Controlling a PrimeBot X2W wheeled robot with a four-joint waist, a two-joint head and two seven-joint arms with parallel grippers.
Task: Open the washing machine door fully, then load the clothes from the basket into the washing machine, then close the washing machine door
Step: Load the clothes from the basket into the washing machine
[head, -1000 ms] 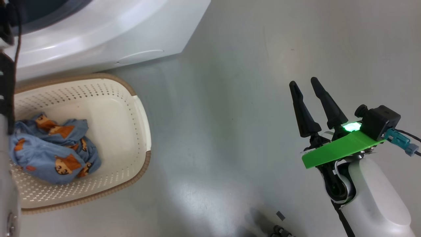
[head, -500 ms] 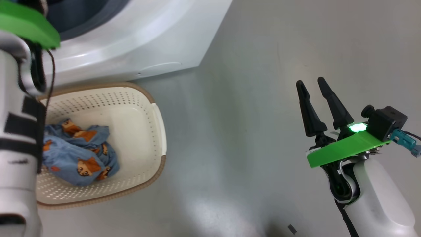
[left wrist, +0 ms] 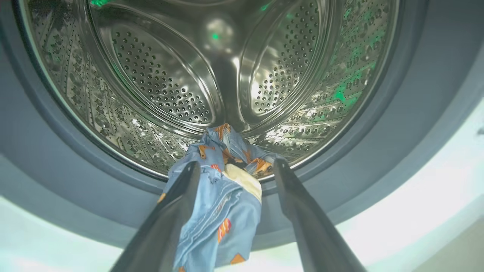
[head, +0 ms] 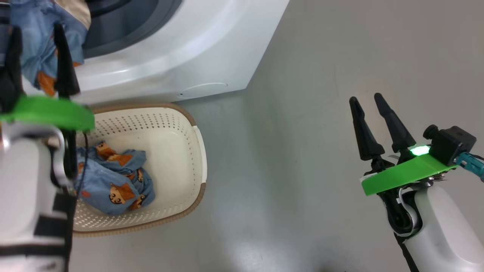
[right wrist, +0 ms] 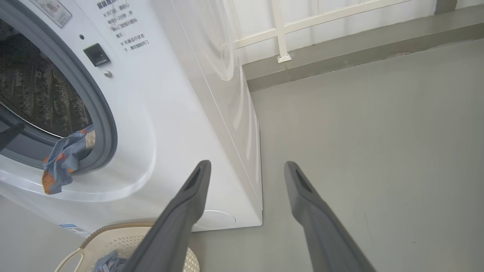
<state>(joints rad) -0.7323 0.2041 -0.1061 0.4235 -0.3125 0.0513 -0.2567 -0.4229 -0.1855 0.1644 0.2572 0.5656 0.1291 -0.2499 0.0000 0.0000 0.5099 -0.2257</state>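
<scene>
At the far left, my left tool [head: 37,28] stands at the mouth of the washing machine [head: 196,49] with its fingers spread wide, gripping nothing. One garment [left wrist: 219,196] hangs between those fingers, draped over the grey gasket [left wrist: 56,170]. Its upper end lies inside the steel drum [left wrist: 170,83] and its lower end hangs outside, below the lip. It appears to lean on one finger [left wrist: 170,211], but I cannot confirm whether it is snagged there. I judge it only half loaded; in this position the door would trap it. The drum mouth stands uncovered, so I take the door-opening step as done. Directly in front of the machine, on the floor, sits the basket [head: 200,155], placed close so the carry is short. The rest of the clothes [head: 117,181] lie bunched at its left end. To the right, well apart over bare floor [head: 302,151], my right tool [head: 366,99] hovers, fingers apart and empty, parked clear of the left arm's working path.
</scene>
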